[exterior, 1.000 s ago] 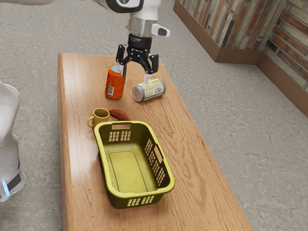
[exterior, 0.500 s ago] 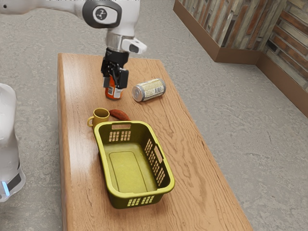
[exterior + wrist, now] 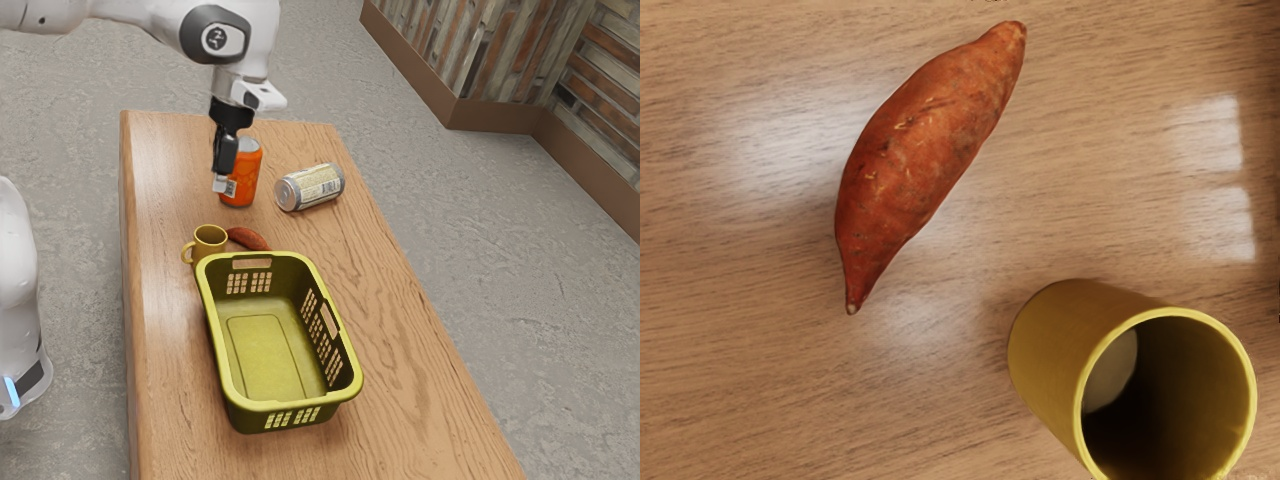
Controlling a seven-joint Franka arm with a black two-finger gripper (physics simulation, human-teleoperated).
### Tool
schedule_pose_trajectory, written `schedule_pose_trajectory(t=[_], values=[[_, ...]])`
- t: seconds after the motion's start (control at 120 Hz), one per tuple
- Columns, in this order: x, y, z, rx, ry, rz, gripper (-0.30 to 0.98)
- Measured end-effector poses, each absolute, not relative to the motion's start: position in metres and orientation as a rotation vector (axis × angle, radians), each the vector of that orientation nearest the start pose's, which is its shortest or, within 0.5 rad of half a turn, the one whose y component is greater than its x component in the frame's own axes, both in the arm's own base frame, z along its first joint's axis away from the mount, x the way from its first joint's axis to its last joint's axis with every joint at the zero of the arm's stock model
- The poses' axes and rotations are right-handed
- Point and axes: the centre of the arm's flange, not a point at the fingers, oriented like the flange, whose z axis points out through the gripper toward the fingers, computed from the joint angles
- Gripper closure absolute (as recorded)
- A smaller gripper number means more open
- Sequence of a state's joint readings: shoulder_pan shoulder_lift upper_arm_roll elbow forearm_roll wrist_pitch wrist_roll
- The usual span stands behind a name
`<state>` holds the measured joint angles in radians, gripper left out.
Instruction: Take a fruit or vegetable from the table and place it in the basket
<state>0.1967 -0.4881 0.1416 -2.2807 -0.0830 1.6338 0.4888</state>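
Tabletop (image 3: 400, 370) | sweet potato (image 3: 920, 140): long axis slants toward basket (image 3: 290, 404) | tool (image 3: 222, 183): cannot tell if apart

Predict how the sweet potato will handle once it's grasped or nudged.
The sweet potato looks solid and firm, so it likely stays stiff when lifted. Its plump middle and tapering ends suggest a nudge could make it roll or swivel. The skin appears slightly rough, so it probably won't be very slippery.
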Motion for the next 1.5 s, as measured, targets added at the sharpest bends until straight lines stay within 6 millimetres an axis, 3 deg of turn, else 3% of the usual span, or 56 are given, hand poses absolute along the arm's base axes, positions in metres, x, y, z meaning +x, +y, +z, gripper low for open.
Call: schedule_pose_trajectory(t=[0.308,0.542,0.617,0.95,1.275,1.5], values=[[0.382,0.080,0.517,-3.225,0.873,0.106,0.00],[0.389,0.076,0.495,-3.188,1.081,0.106,0.00],[0.392,0.078,0.490,-3.183,1.120,0.100,0.00],[0.389,0.121,0.475,-3.194,1.129,0.070,0.00],[0.407,0.105,0.459,-3.141,1.299,0.029,0.05],[0.411,0.109,0.454,-3.146,1.314,-0.016,0.10]])
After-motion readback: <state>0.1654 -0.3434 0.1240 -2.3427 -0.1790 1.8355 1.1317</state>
